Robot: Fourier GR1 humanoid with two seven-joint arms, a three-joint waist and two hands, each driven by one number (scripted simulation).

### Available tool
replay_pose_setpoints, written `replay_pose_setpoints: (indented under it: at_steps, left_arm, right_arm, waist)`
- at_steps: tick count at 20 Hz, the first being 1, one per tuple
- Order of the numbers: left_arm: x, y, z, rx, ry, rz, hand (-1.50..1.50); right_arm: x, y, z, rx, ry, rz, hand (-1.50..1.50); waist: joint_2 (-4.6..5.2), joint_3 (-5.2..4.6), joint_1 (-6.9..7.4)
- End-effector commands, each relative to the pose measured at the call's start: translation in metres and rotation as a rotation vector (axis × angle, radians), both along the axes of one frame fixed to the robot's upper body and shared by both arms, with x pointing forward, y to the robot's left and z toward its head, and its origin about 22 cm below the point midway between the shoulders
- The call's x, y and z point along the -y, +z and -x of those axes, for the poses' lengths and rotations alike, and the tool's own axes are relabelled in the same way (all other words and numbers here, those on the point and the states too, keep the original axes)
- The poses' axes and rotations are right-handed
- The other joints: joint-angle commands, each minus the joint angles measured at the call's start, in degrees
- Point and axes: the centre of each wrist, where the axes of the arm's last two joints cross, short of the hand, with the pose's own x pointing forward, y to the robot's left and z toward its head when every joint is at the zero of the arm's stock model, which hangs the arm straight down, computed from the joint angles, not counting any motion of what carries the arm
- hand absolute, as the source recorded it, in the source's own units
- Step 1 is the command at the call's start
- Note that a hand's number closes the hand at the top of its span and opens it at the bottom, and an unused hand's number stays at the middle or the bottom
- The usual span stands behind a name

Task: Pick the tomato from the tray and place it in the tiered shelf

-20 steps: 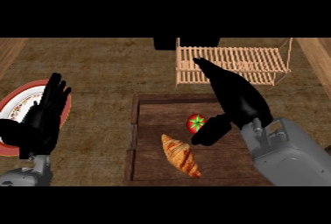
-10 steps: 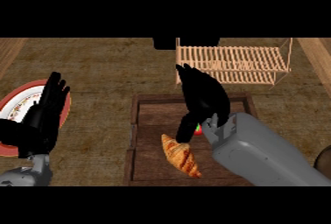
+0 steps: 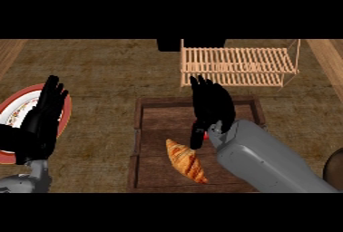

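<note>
Now the tomato is hidden beneath the right hand [image 3: 211, 106], fingers straight, spread over the tray [image 3: 149, 136].

Bare brown counter [image 3: 114, 72] lies between the dark wooden tray [image 3: 139, 136] and pale slatted tiered shelf [image 3: 237, 65]; a golden croissant [image 3: 186, 161] blocks the tray's near part.

no readable text, labels, brands, numbers or signs on anything in view

Counter [image 3: 107, 72]: tray [image 3: 154, 131], shelf [image 3: 237, 65], plate [image 3: 13, 104]
</note>
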Motion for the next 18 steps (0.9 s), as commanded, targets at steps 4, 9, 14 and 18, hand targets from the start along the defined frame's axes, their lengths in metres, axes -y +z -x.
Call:
replay_pose_setpoints:
  at_steps: [4,9,14,18]
  left_arm:
    - [0.007,-0.009,0.012,0.002,-0.016,0.008,0.0]
    - [0.01,0.004,-0.002,-0.001,0.003,0.006,0.0]
    - [0.013,-0.009,-0.004,0.001,-0.005,0.013,0.0]
    - [0.008,0.008,-0.008,0.016,0.007,0.009,0.0]
  right_arm:
    - [0.001,-0.013,0.015,-0.064,-0.106,0.093,-1.5]
    - [0.017,-0.04,0.01,-0.096,-0.116,0.108,-1.5]
    - [0.007,-0.043,0.022,-0.065,-0.11,0.088,-1.5]
    - [0.029,-0.057,-0.003,-0.066,-0.097,0.061,-1.5]
  waist:
    - [-0.07,0.03,-0.07]
    - [0.06,0.06,-0.07]
    - [0.07,0.04,-0.14]
    - [0.15,0.06,0.1]
